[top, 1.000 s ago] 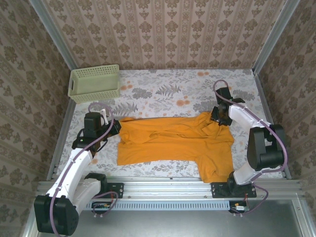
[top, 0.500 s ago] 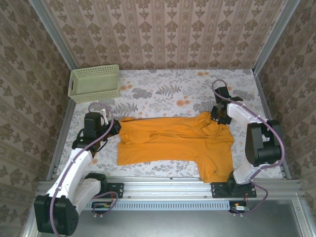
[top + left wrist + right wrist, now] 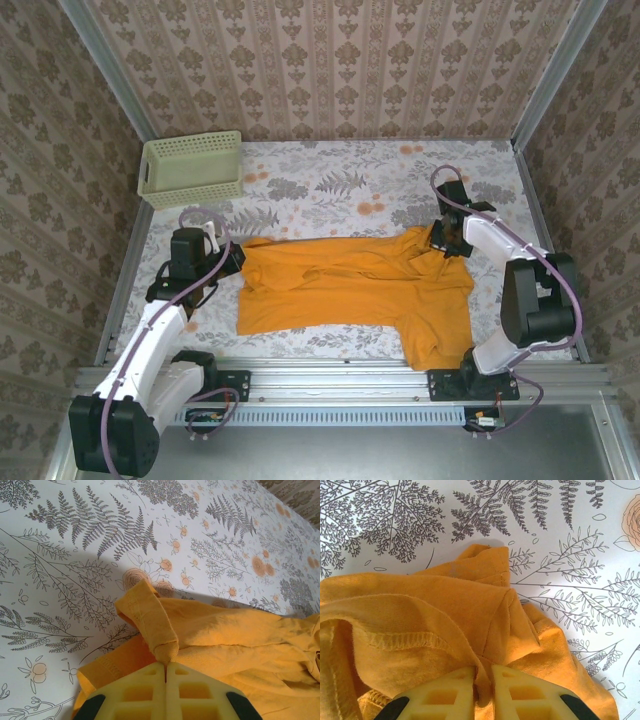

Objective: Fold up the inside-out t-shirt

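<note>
Across the floral table (image 3: pixel 330 185), t-shirt (image 3: pixel 340 285) spans left claw (image 3: pixel 165 666) to right claw (image 3: pixel 482 674).

- Beyond the t-shirt (image 3: pixel 340 285), the floral surface (image 3: pixel 330 185) lies open to the back wall (image 3: pixel 330 70).
- A green basket (image 3: pixel 190 170) blocks the corner past the t-shirt's left end.

Beige wallpaper (image 3: pixel 330 70) with brown damask motifs is closing in the space on three sides, aluminium posts (image 3: pixel 108 70) running up the back corners. A white cloth (image 3: pixel 330 160) printed with grey ferns and orange flowers is covering the tabletop under soft, even light, while a pale green lattice basket (image 3: pixel 190 168) is sitting in the far left corner and a metal rail (image 3: pixel 330 385) is running along the near edge
</note>
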Robot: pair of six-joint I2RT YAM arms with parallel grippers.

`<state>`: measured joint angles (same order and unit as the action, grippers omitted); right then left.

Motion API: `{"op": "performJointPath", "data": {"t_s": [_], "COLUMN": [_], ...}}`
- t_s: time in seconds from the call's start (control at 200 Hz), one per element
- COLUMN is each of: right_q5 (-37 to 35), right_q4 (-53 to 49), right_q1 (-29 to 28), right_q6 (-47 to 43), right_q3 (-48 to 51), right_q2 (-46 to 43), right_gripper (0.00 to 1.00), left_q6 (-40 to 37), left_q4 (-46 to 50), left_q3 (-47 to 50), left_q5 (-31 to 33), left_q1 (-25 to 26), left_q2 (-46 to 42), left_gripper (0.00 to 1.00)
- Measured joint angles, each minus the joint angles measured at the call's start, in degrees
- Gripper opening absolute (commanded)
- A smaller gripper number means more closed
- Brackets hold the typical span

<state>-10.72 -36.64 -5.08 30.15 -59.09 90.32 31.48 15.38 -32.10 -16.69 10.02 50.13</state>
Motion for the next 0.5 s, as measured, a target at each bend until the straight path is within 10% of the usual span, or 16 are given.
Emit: {"op": "performJointPath", "data": {"t_s": [0.5], "right_q5": [-4.13], "right_q4": [-4.24], "right_q1": [0.57], "right_q6": [-0.20], "right_q3": [1.53], "right_q2": [-7.78], "right_gripper": [0.00], "left_q6": [-0.04], "left_q4": [1.20], "left_q3": [-0.31], "left_q5": [0.57], "left_q1": [0.00], "left_q2": [-0.02], "left_gripper": [0.00]}}
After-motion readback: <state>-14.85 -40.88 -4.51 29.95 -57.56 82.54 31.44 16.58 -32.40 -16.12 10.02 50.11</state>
